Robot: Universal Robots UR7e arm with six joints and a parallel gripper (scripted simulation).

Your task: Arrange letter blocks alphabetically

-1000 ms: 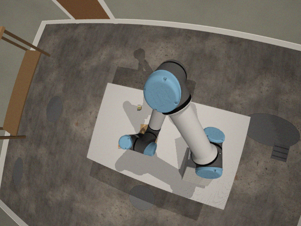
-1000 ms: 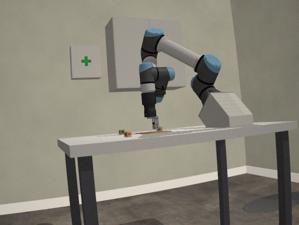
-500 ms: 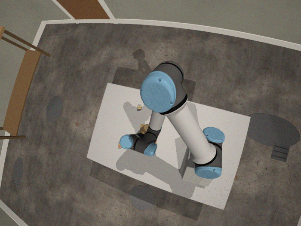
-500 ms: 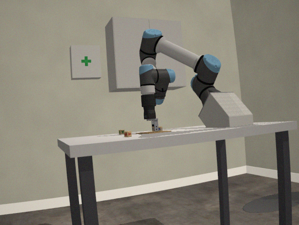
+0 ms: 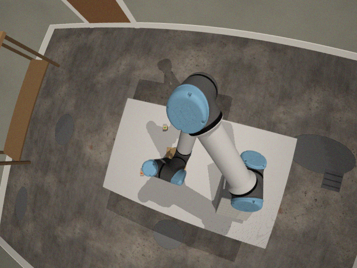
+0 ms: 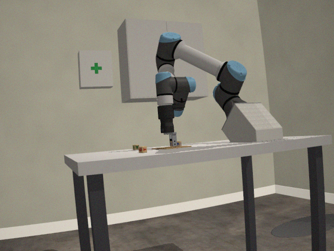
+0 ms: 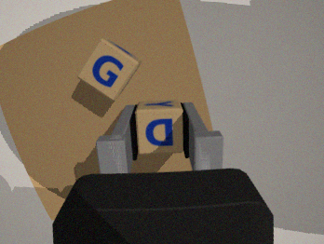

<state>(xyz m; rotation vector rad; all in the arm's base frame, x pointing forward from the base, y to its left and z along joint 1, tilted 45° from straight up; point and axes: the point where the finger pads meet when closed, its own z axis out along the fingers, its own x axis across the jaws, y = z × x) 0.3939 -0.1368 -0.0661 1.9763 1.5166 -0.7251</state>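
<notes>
The gripper (image 6: 172, 145) (image 7: 159, 120) is about half open, its fingers closed on the D block (image 7: 159, 132), letter up, low over the mat (image 5: 171, 152) (image 6: 158, 148) (image 7: 28, 88); whether block and mat touch cannot be told. The G block (image 7: 107, 71) lies on the mat near it, turned askew. A green-lettered block (image 5: 164, 127) (image 6: 135, 147) and a red-lettered block (image 5: 141, 172) (image 6: 142, 149) sit off the mat, on the table (image 5: 121, 172) (image 6: 121, 164).

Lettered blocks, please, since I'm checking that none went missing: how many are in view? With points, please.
4. The G block (image 6: 179, 143) (image 7: 109, 70) sits on the mat (image 5: 170, 151) (image 6: 186, 146) (image 7: 33, 70); the D block (image 6: 170, 143) (image 7: 159, 132) is between the gripper's (image 6: 172, 145) (image 7: 161, 126) fingers; the green-lettered block (image 5: 164, 127) (image 6: 135, 147) and red-lettered block (image 5: 141, 172) (image 6: 142, 149) lie off it.
</notes>
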